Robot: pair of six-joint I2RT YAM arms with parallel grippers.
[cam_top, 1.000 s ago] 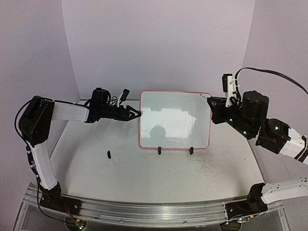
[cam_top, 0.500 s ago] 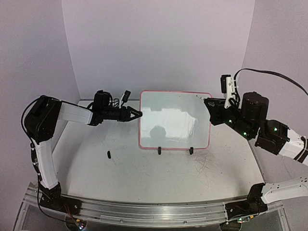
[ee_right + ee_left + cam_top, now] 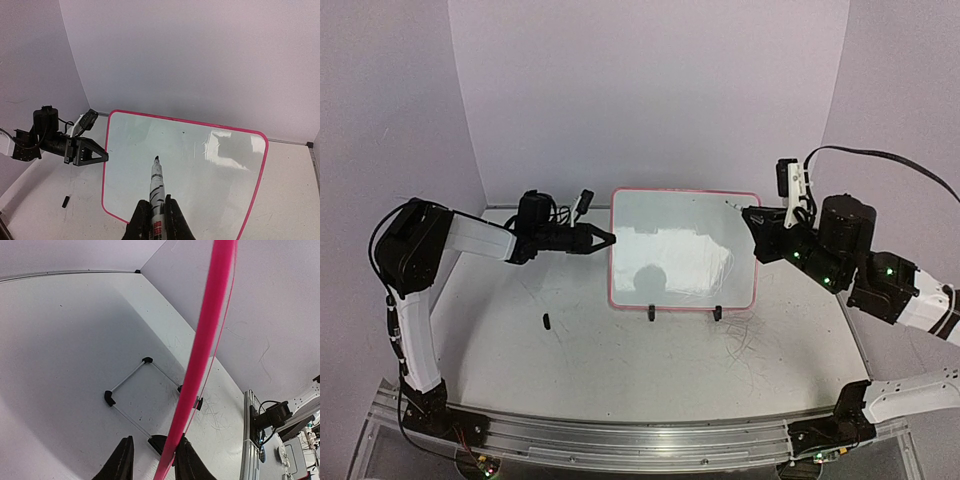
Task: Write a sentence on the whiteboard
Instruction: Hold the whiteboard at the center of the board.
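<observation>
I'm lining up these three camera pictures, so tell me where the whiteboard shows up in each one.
Top external: the whiteboard stands in the middle, between the two arms.
Left wrist: the whiteboard is seen edge-on, a steep pink stripe from top to bottom.
Right wrist: the whiteboard fills the lower middle, behind the marker.
Shared landmark: the left pincer at the board's left edge, visible in all three.
</observation>
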